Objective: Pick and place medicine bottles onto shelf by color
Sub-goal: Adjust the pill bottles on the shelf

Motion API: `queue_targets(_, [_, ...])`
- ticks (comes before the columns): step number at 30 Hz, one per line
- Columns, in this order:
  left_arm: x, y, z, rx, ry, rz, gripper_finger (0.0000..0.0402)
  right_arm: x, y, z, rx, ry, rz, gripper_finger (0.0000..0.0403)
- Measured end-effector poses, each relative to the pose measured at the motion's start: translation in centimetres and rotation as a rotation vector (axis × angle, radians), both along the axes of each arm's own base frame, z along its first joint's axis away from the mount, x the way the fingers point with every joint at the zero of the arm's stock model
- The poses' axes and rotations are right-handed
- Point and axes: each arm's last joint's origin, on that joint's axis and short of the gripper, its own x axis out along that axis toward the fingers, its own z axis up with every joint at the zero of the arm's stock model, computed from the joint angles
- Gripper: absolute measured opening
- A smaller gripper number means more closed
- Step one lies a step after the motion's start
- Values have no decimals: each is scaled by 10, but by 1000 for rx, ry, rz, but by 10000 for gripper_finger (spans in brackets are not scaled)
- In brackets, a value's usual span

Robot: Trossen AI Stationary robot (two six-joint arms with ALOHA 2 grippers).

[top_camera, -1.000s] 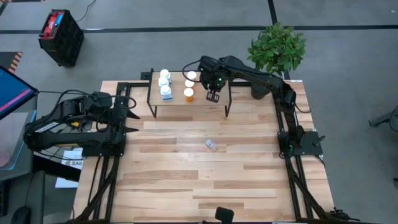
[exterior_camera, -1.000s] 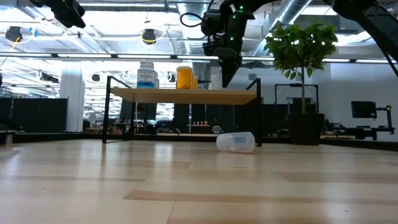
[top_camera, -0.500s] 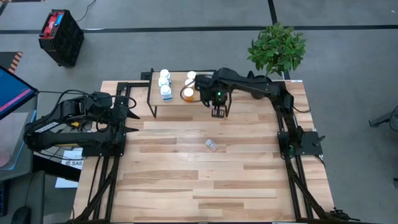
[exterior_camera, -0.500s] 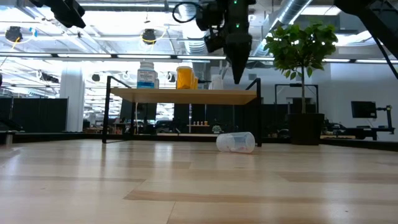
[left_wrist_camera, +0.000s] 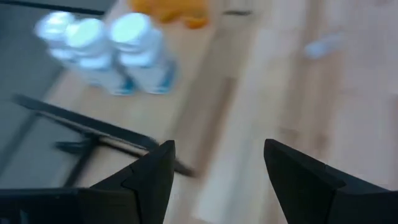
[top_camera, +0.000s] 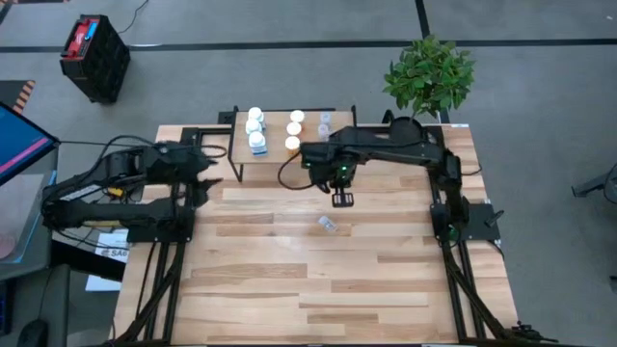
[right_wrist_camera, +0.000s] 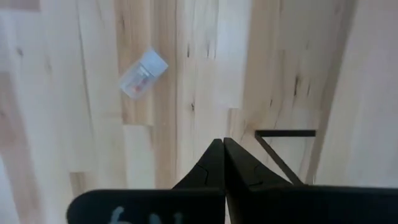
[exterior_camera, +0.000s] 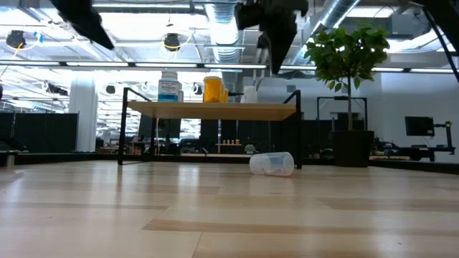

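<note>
Retreating from the shelf (top_camera: 289, 154) empty, fingers pressed together, the right gripper (top_camera: 342, 200) risks knocking the lying clear bottle (top_camera: 328, 225) rolling unless it opens before descending.

Right arm stretched from the right-side base across toward table centre, elbow bent, wrist pointing down. Right gripper (top_camera: 342, 200) hanging above the table (top_camera: 289, 280), just in front of the shelf (top_camera: 275, 154), fingers (right_wrist_camera: 211, 163) pressed together, nothing between them. Left arm folded at the table's left edge, forearm reaching toward the shelf's left end. Left gripper (top_camera: 214, 169) near that end, fingers (left_wrist_camera: 152, 177) spread apart, holding nothing.
</note>
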Motion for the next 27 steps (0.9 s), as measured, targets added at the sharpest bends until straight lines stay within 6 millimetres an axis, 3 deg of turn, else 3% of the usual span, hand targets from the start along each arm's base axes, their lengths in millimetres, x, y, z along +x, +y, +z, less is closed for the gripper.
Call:
queue_targets(3, [24, 11, -5, 125, 96, 11, 233, -9, 4, 15, 2, -48, -52, 12])
queue_targets(8, [58, 33, -13, 320, 303, -133, 233, -34, 19, 50, 9, -159, -114, 12])
queue_targets(11, [66, 50, -9, 362, 386, -132, 233, -49, 35, 69, 19, -221, -112, 12])
queue_targets(17, [71, 88, 6, 295, 365, -122, 227, -80, 67, 99, 38, -325, -14, 12])
queue_targets(21, [73, 117, 7, 214, 348, -118, 181, -93, 84, 109, 61, -366, 15, 12])
queue_targets(27, [81, 147, -11, 59, 434, -121, 66, -100, 103, 111, 85, -369, 44, 16])
